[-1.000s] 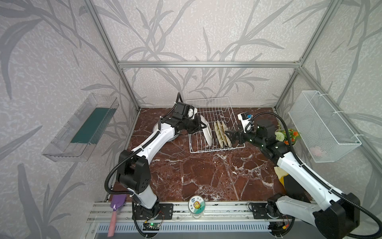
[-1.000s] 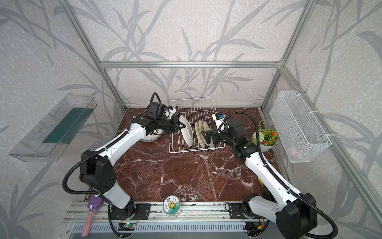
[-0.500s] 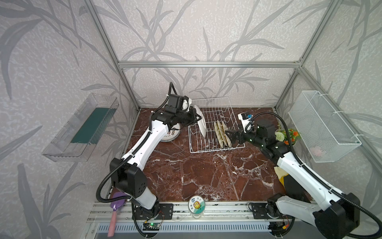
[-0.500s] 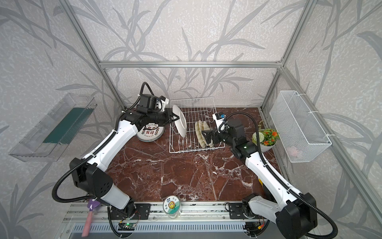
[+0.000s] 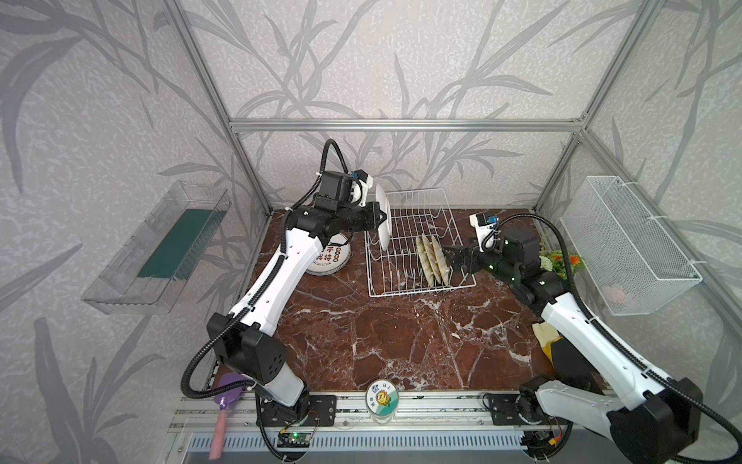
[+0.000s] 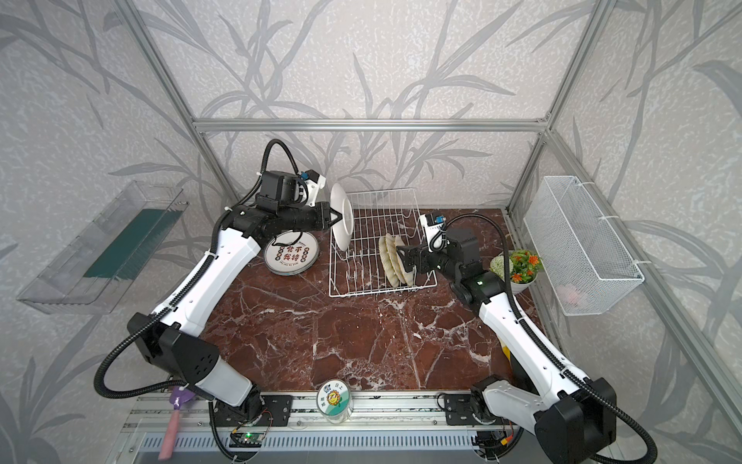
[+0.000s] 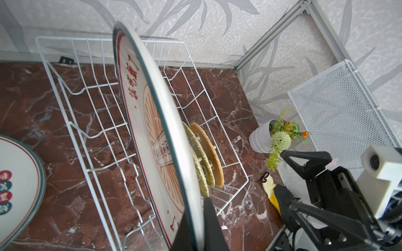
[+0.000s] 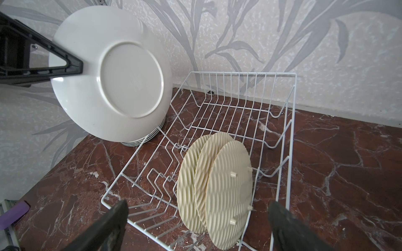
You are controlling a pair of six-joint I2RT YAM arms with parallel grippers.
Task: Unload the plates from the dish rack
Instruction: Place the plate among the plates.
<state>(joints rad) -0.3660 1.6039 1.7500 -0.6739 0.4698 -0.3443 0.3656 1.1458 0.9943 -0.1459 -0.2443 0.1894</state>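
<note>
white plate [image 6: 343, 201] in left claw [image 6: 336, 218] (edgewise)

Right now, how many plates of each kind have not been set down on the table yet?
White ceramic plate, gripped in the left fingers: 1
Woven tan plates, standing in the dish rack: 3
Total: 4

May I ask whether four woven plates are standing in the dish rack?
No, only three woven plates stand in the dish rack.
</note>
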